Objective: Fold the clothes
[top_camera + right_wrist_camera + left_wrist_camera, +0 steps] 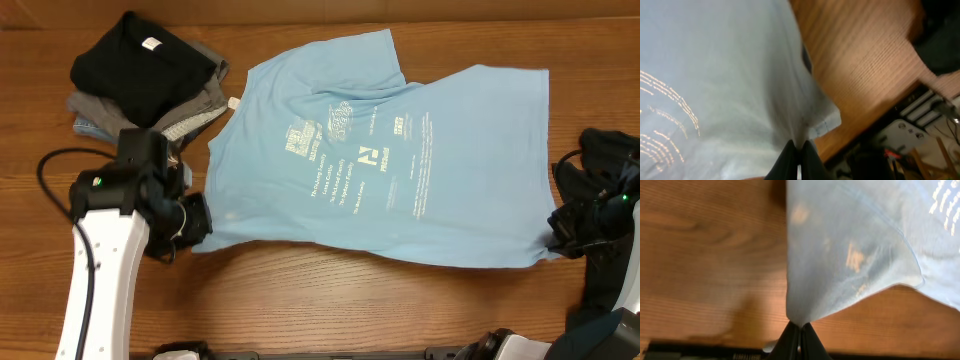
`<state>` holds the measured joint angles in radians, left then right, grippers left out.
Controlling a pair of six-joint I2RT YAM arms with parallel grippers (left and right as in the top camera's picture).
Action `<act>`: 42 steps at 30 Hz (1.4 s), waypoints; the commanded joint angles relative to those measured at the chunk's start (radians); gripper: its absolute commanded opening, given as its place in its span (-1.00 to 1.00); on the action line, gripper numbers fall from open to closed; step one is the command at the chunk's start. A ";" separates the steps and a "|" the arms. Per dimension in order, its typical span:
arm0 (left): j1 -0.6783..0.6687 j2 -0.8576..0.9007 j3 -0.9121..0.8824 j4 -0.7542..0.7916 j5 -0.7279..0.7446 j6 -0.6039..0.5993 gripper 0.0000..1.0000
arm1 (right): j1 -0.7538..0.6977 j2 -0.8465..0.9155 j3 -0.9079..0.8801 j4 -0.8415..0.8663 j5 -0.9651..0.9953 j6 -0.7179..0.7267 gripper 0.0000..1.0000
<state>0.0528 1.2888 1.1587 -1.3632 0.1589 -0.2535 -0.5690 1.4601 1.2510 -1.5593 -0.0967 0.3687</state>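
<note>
A large light blue T-shirt point(380, 150) with white printed text lies spread across the table, print up. My left gripper point(197, 225) is shut on its near left corner; the left wrist view shows the cloth point(850, 250) pinched between the black fingers point(800, 330) and lifted a little. My right gripper point(558, 235) is shut on the near right corner; the right wrist view shows the fabric point(715, 75) drawn into the closed fingers point(799, 147).
A stack of folded clothes point(150, 80), a black garment on top of grey ones, sits at the far left. A dark garment point(610, 335) lies at the near right corner. A cable point(50, 180) loops beside the left arm.
</note>
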 commanded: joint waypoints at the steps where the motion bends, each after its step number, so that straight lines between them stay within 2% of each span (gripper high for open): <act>1: 0.005 -0.075 0.010 -0.050 -0.055 -0.021 -0.92 | -0.003 -0.008 0.011 -0.045 0.018 -0.002 -0.92; 6: 0.007 -0.178 0.029 -0.141 -0.158 -0.095 -0.92 | -0.003 -0.050 0.011 -0.123 -0.003 -0.002 -0.92; 9: 0.007 -0.209 0.071 -0.132 -0.192 -0.109 -0.92 | -0.003 -0.101 0.011 -0.114 -0.037 0.003 -0.92; 15: 0.005 -0.186 0.104 0.028 -0.127 -0.083 -0.92 | -0.003 -0.131 0.011 -0.002 -0.054 0.082 -0.92; 23: -0.007 -0.024 0.103 0.212 -0.033 -0.033 -0.92 | -0.003 -0.082 0.011 0.111 -0.054 0.142 -0.92; 28: -0.046 0.067 0.104 0.338 0.002 -0.019 -0.92 | 0.000 -0.011 0.006 0.085 -0.054 0.159 -0.92; 36: -0.059 0.082 0.104 0.175 -0.082 -0.014 -0.92 | 0.000 0.007 -0.098 -0.002 -0.051 0.072 -0.92; 38: -0.059 0.070 0.104 0.137 -0.104 0.007 -0.92 | 0.000 0.004 -0.141 0.018 -0.052 0.073 -0.92; 42: -0.060 0.069 0.104 0.215 -0.106 0.011 -0.92 | 0.000 0.005 -0.190 0.164 -0.117 0.077 -0.92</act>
<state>-0.0116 1.3785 1.2453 -1.2022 0.0837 -0.2768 -0.5686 1.4693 1.0901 -1.4700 -0.1596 0.4568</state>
